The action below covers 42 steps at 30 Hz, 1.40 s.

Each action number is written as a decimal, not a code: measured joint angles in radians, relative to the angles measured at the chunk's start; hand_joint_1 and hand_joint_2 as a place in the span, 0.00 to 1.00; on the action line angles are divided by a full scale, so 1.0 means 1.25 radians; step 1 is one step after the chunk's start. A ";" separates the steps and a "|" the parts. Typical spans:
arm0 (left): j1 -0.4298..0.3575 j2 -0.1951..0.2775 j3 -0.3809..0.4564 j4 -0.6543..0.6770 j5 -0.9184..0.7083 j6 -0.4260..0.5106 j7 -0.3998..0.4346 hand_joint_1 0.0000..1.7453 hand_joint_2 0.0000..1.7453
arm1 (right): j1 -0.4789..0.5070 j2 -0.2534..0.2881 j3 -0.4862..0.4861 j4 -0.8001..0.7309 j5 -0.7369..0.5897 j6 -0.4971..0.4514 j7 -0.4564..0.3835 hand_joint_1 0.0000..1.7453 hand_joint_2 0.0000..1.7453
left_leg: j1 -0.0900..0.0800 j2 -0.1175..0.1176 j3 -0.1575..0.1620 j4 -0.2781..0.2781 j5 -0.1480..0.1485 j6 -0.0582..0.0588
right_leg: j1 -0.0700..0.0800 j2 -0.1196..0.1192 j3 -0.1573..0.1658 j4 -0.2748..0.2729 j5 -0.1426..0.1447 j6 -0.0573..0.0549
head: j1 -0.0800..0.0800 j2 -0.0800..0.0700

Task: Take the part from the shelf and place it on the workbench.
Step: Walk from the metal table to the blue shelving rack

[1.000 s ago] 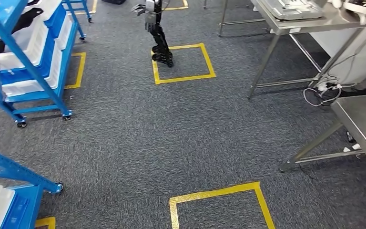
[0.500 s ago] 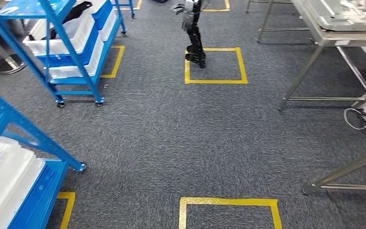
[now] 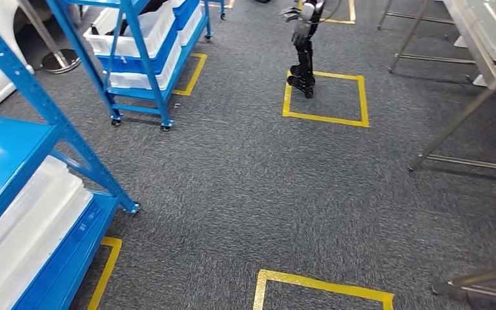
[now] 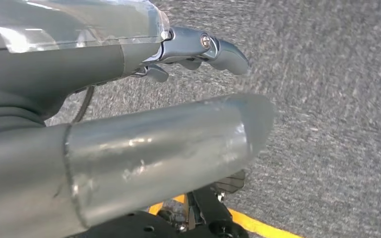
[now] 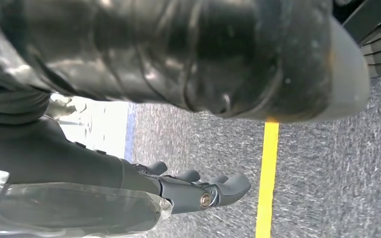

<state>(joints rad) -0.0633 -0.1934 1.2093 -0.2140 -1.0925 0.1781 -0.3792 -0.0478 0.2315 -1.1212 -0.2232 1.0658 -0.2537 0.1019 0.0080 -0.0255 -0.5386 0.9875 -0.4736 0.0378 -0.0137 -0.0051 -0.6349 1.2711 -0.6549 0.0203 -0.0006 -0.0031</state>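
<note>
Both hands hang low at the robot's sides, over grey carpet. The left hand (image 4: 144,99) is empty, fingers loosely apart. The right hand (image 5: 178,191) is the same: nothing in it, fingers slack.

No part picked yet. It should be somewhere on a blue shelf (image 3: 71,139) off to the left-hand side, well out of reach. White bins (image 3: 139,32) sit on the farther rack (image 3: 143,71), and something dark lies in the top one, but I can't tell if that's the part.

This looks like the approach step. To do it well, square up to the shelf before lifting either arm, and stop close enough that the hand reaches in level, clear of the blue posts. The bench (image 3: 491,51) lies off to the right-hand side, so keep room to turn.
</note>
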 joint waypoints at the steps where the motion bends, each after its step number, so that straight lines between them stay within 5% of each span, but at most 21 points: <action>1: 0.000 0.000 0.000 0.000 0.000 0.000 0.000 0.00 0.00 | 0.000 0.000 0.000 0.000 0.000 0.000 0.000 0.00 0.00 | 0.000 -0.010 0.000 0.001 0.000 0.000 | -0.001 0.001 -0.003 0.001 0.013 0.000 | 0.000 0.000; 3: 0.001 0.000 0.000 0.000 0.000 -0.001 0.000 0.00 0.00 | 0.001 -0.001 0.000 0.000 0.000 0.001 0.000 0.00 0.00 | 0.001 -0.033 0.001 0.004 -0.002 -0.003 | -0.003 0.015 0.029 -0.078 0.073 -0.002 | 0.000 0.000; 5: -0.001 -0.001 0.000 0.000 -0.001 -0.003 0.000 0.00 0.00 | 0.002 -0.003 0.000 0.000 0.000 0.003 0.000 0.00 0.00 | 0.000 -0.052 -0.002 0.011 -0.004 -0.009 | -0.006 0.053 0.065 -0.166 0.112 -0.005 | 0.000 0.000; 7: -0.001 -0.002 0.000 0.000 -0.002 -0.004 0.000 0.00 0.00 | 0.002 -0.004 0.000 0.000 0.000 0.005 0.000 0.00 0.00 | 0.000 -0.067 -0.009 0.014 -0.004 -0.020 | -0.005 0.072 0.074 -0.192 0.113 -0.008 | 0.000 0.000; 9: 0.001 -0.002 0.000 0.000 -0.003 -0.005 -0.001 0.00 0.00 | -0.001 -0.005 0.000 0.000 0.000 0.006 0.000 0.00 0.00 | 0.003 -0.077 -0.015 0.015 -0.003 -0.030 | -0.005 0.055 0.076 -0.197 0.116 -0.017 | 0.000 0.000; 11: 0.002 -0.002 0.000 0.000 -0.003 -0.005 -0.001 0.00 0.00 | 0.000 -0.006 0.000 0.000 0.000 0.007 -0.001 0.00 0.00 | 0.003 -0.047 -0.034 0.052 -0.027 -0.036 | -0.006 0.033 0.079 -0.205 0.119 -0.030 | -0.001 0.000; 13: 0.000 -0.002 0.000 0.000 -0.003 -0.006 -0.002 0.00 0.00 | 0.003 -0.007 0.000 0.000 0.000 0.008 -0.002 0.00 0.00 | 0.002 -0.003 -0.081 0.151 -0.079 -0.040 | -0.002 0.007 0.080 -0.207 0.118 -0.039 | -0.002 0.000; 15: -0.001 -0.003 0.000 0.000 -0.003 -0.008 -0.002 0.00 0.00 | 0.005 -0.007 0.000 0.000 0.000 0.008 -0.003 0.00 0.00 | 0.004 0.012 -0.123 0.240 -0.111 -0.043 | 0.001 -0.018 0.080 -0.207 0.117 -0.042 | -0.002 0.000; 16: 0.000 -0.003 0.000 0.000 -0.003 -0.009 -0.002 0.00 0.00 | 0.005 -0.007 0.000 0.000 0.000 0.008 -0.004 0.00 0.00 | 0.004 0.015 -0.124 0.246 -0.105 -0.044 | 0.002 -0.029 0.080 -0.206 0.115 -0.042 | -0.002 0.000; 18: 0.002 -0.003 0.000 0.000 -0.003 -0.010 -0.002 0.00 0.00 | 0.003 -0.007 0.000 0.000 0.001 0.007 -0.005 0.00 0.00 | 0.004 0.028 -0.079 0.165 -0.058 -0.041 | 0.003 -0.048 0.083 -0.205 0.112 -0.039 | -0.002 0.000; 20: 0.001 -0.003 0.000 0.000 -0.003 -0.011 -0.002 0.00 0.00 | 0.003 -0.007 0.000 0.000 0.001 0.006 -0.005 0.00 0.00 | -0.002 0.064 -0.020 0.055 -0.020 -0.033 | 0.005 -0.064 0.088 -0.204 0.107 -0.033 | -0.002 0.000; 22: 0.000 -0.003 0.000 0.000 -0.003 -0.011 -0.002 0.00 0.00 | 0.002 -0.007 0.000 0.000 0.001 0.006 -0.006 0.00 0.00 | -0.009 0.080 0.000 0.014 -0.015 -0.026 | 0.007 -0.077 0.092 -0.203 0.104 -0.025 | -0.002 0.000; 24: 0.001 -0.003 0.000 0.000 -0.003 -0.011 -0.002 0.00 0.00 | -0.002 -0.007 0.000 0.000 0.001 0.006 -0.006 0.00 0.00 | -0.009 0.063 -0.001 0.009 -0.010 -0.020 | 0.006 -0.086 0.097 -0.204 0.101 -0.017 | -0.002 0.000; 26: 0.002 -0.003 0.000 0.000 -0.003 -0.011 -0.002 0.00 0.00 | -0.003 -0.008 0.000 0.000 0.001 0.005 -0.007 0.00 0.00 | -0.004 0.046 0.004 0.000 -0.003 -0.010 | 0.003 -0.057 0.091 -0.179 0.080 -0.009 | -0.002 0.000; 29: 0.000 -0.003 0.000 0.000 -0.003 -0.012 -0.002 0.00 0.00 | 0.000 -0.008 0.000 0.000 0.001 0.005 -0.007 0.00 0.00 | -0.002 0.020 0.003 -0.002 0.002 -0.003 | 0.000 -0.003 0.022 -0.036 0.006 -0.002 | -0.001 0.000; 31: 0.000 -0.003 0.000 0.000 -0.004 -0.012 -0.002 0.00 0.00 | 0.001 -0.008 0.000 0.000 0.001 0.006 -0.007 0.00 0.00 | -0.002 0.000 0.002 0.000 0.001 -0.003 | -0.001 0.001 -0.012 0.020 0.001 0.000 | -0.002 0.000; 33: 0.001 -0.003 0.000 0.000 -0.004 -0.012 -0.002 0.00 0.00 | 0.001 -0.008 0.000 0.000 0.001 0.007 -0.006 0.00 0.00 | -0.001 -0.024 0.003 0.004 -0.001 -0.005 | -0.004 0.009 0.012 -0.043 0.056 0.000 | -0.002 0.000; 35: 0.000 -0.004 0.000 0.000 -0.004 -0.012 -0.002 0.00 0.00 | 0.002 -0.009 0.000 0.000 0.001 0.008 -0.006 0.00 0.00 | -0.001 -0.045 0.001 0.012 -0.005 -0.012 | -0.008 0.042 0.055 -0.145 0.104 -0.003 | -0.002 0.000; 37: 0.000 -0.004 0.000 0.000 -0.004 -0.012 -0.002 0.00 0.00 | 0.002 -0.009 0.000 0.000 0.001 0.009 -0.006 0.00 0.00 | -0.001 -0.060 -0.004 0.017 -0.007 -0.022 | -0.006 0.061 0.071 -0.186 0.112 -0.009 | -0.002 0.000; 40: 0.003 -0.003 0.000 0.000 -0.004 -0.012 -0.002 0.00 0.00 | -0.002 -0.009 0.000 0.000 0.001 0.009 -0.006 0.00 0.00 | 0.001 -0.068 -0.012 0.019 -0.009 -0.036 | -0.005 0.038 0.074 -0.193 0.116 -0.024 | -0.002 0.000; 42: 0.002 -0.003 0.000 0.000 -0.004 -0.012 -0.002 0.00 0.00 | -0.001 -0.009 0.000 0.000 0.001 0.009 -0.006 0.00 0.00 | 0.001 -0.036 -0.031 0.063 -0.039 -0.042 | -0.006 0.018 0.076 -0.200 0.119 -0.035 | -0.002 0.000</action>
<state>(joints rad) -0.0605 -0.1968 1.2097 -0.2140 -1.0975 0.1625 -0.3815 -0.0486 0.2204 -1.1214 -0.2227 1.0670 -0.2426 0.0942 0.0094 -0.0706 -0.5778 1.0667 -0.5229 -0.0152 -0.0218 0.0178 -0.5400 1.0211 -0.5064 -0.0232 -0.0035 -0.0031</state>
